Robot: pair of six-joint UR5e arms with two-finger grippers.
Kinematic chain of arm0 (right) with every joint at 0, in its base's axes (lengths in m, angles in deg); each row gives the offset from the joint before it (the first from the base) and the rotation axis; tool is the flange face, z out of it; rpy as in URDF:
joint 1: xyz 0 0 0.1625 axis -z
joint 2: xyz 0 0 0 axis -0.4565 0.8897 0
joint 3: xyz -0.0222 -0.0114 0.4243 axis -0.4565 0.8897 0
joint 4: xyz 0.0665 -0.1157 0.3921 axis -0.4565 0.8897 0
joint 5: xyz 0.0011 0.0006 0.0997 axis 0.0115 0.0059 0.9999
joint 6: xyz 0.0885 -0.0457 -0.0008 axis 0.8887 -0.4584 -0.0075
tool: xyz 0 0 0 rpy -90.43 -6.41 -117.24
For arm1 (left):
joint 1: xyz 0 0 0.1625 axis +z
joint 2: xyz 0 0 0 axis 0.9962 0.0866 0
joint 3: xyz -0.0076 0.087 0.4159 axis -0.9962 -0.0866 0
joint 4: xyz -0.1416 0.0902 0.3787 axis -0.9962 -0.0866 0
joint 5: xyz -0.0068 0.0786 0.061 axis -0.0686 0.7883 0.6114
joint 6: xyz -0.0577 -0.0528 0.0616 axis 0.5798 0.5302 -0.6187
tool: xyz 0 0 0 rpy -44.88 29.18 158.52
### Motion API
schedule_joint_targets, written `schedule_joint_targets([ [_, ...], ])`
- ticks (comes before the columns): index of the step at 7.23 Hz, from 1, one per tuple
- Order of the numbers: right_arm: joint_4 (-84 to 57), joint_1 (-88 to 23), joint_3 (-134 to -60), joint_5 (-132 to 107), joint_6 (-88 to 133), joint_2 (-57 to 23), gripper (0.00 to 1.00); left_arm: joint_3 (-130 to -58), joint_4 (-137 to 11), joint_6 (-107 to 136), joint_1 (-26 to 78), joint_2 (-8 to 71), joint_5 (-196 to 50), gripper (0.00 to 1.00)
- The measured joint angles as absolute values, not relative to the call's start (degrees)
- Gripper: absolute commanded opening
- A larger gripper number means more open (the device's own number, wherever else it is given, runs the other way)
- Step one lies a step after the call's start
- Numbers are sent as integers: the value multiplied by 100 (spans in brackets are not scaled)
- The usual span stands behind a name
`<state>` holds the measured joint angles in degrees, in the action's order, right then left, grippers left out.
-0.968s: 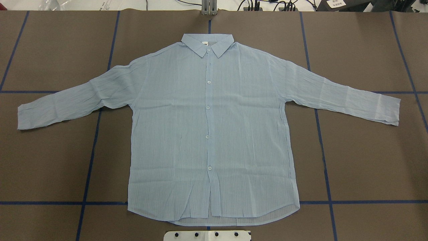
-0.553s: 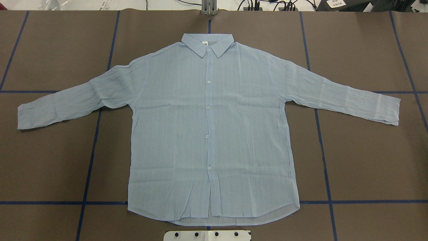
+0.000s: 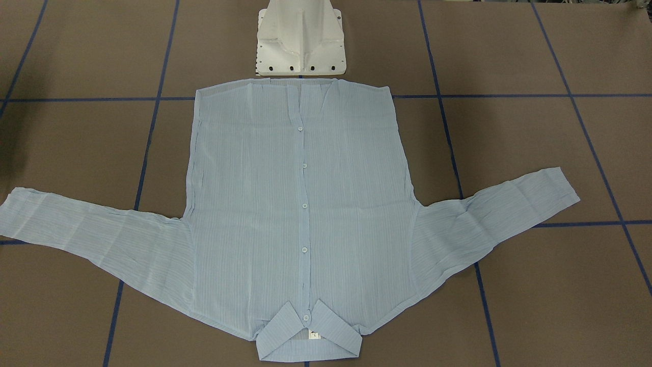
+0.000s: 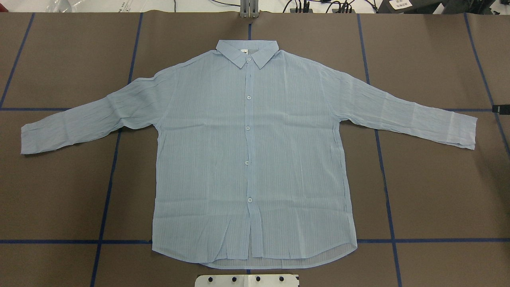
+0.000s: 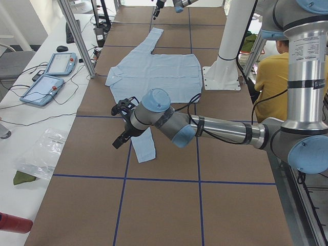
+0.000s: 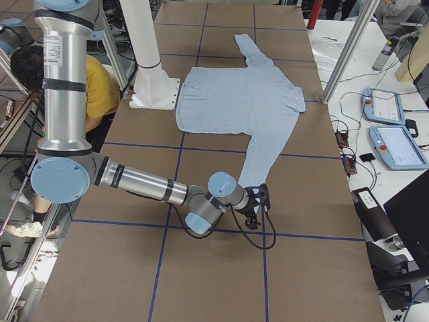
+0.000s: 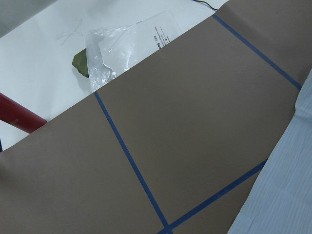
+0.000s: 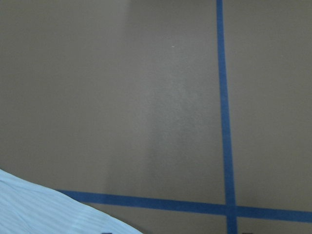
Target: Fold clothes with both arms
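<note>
Centrally on the brown table the shirt lies flat, front up and buttoned, with both sleeves spread wide. Its hem is just beside the white base and its collar points away from it. High over the table, the left arm reaches to the shirt's cuff on the robot's left, and the right arm, low down, to the opposite cuff. At those cuffs, the left gripper and the right gripper hover; I cannot tell how wide either one stands.
</note>
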<state>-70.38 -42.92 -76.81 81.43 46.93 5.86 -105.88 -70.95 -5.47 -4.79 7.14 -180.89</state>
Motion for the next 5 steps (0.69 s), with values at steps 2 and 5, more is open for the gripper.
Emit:
schedule_joint_targets([
  [2, -7202, -3966, -7373, 8026, 4767, 320, 78, -10589, -7111, -548, -479, 710, -18089, 100],
  [5, -7527, -3782, -6977, 7998, 4771, 195, 69, -10568, -7143, -553, -479, 703, -18089, 100],
])
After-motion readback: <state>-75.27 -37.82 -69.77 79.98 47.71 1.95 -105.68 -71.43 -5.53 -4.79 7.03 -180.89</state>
